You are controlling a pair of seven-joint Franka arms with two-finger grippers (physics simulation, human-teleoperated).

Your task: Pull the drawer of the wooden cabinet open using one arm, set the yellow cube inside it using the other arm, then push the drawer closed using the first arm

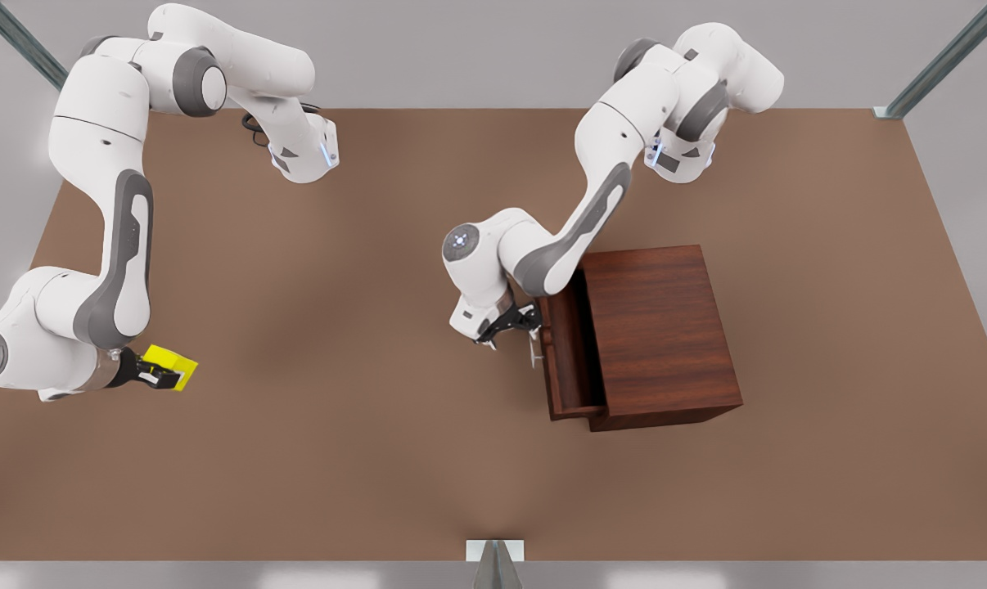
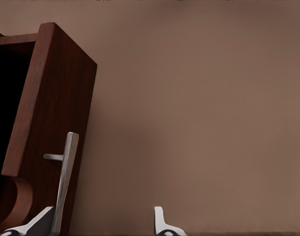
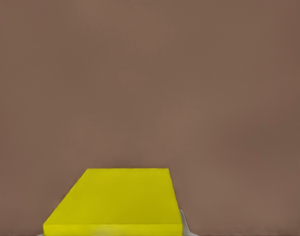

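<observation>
In the front view, the wooden cabinet (image 1: 661, 331) stands on the brown desk (image 1: 338, 458) toward the front view's right, its drawer (image 1: 571, 360) pulled partly out. The left gripper (image 1: 520, 323) sits just beside the drawer front, by the silver handle (image 1: 534, 348). The left wrist view shows more: the gripper's fingers (image 2: 162, 223) are spread apart, with the handle (image 2: 65, 179) close to one finger and the other well clear over bare desk. At the front view's left, the right gripper (image 1: 162, 374) is clamped on the yellow cube (image 1: 173, 364), well apart from the cabinet. The right wrist view shows the cube's (image 3: 118, 201) flat face up close.
</observation>
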